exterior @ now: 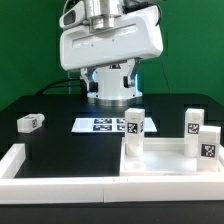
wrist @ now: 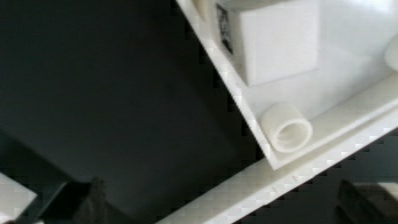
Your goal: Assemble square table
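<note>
Here the jaws gape wide, gripping nothing, above the tabletop (exterior: 160,158) holding upright legs (exterior: 134,125).

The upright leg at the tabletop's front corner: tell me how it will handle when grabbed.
The leg looks like rigid plastic, so probably stiff. Standing tall and narrow, it may tip if nudged. Its smooth white faces could be slippery.

The marker board (exterior: 108,124) lies flat on the black table (exterior: 60,140).

Arm upright, wrist pointing down; tool (exterior: 111,95) raised, jaws spread wide, holding nothing.
</note>
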You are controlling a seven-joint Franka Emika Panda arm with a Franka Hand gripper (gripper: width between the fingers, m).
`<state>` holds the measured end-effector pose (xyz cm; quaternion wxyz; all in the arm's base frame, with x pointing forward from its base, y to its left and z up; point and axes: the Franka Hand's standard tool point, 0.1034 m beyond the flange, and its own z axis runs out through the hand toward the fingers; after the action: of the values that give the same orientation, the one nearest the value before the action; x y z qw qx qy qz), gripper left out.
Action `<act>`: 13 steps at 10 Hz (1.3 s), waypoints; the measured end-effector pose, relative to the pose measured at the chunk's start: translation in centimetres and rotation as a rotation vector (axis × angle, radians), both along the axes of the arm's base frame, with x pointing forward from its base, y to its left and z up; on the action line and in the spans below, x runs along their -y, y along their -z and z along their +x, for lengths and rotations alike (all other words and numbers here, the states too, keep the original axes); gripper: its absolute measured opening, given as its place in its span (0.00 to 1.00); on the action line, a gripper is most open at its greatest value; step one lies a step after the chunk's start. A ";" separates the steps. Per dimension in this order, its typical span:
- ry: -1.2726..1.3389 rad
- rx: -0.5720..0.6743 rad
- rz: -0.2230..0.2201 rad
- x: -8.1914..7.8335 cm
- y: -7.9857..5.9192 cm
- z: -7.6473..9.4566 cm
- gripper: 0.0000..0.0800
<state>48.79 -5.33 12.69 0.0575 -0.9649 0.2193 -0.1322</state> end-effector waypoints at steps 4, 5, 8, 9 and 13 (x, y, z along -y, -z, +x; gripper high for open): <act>-0.217 -0.075 -0.058 7.2 1.1 -3.8 0.81; -0.188 -0.051 -0.057 7.7 0.5 -3.5 0.81; -0.199 -0.080 -0.048 7.5 1.2 -3.7 0.81; -0.207 -0.143 -0.001 7.0 1.7 -4.1 0.81; -0.226 -0.421 0.104 14.1 6.5 -8.4 0.81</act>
<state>40.39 -19.46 6.19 0.0745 -0.9854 0.1237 0.0903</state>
